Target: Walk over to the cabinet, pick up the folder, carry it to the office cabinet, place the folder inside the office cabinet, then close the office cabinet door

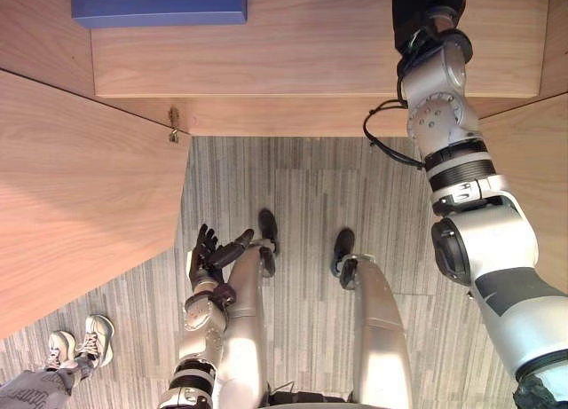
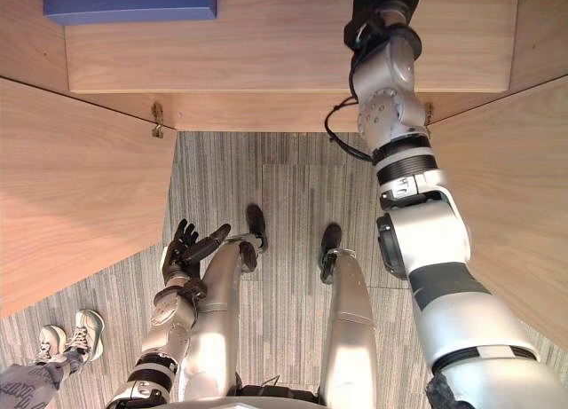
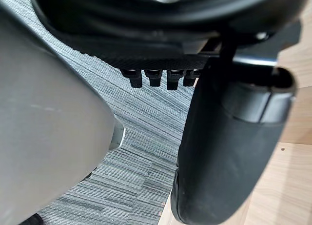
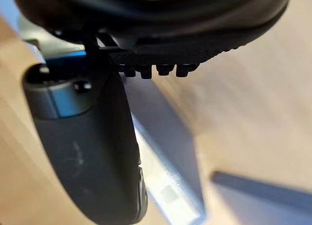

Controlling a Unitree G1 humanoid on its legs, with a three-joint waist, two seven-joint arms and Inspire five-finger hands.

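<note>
The blue folder lies flat on the wooden shelf inside the open cabinet, at its far left. My right arm reaches onto that shelf at the far right, and the right hand is well apart from the folder. In the right wrist view the thumb and fingers are straight and hold nothing; past them lies a blurred blue-grey slab with a pale label. My left hand hangs low beside my leg, fingers relaxed and empty, above the carpet.
The cabinet's left door and right door stand swung open on either side of me, with a hinge at the left corner. Grey striped carpet covers the floor. A person's pale shoes stand at lower left.
</note>
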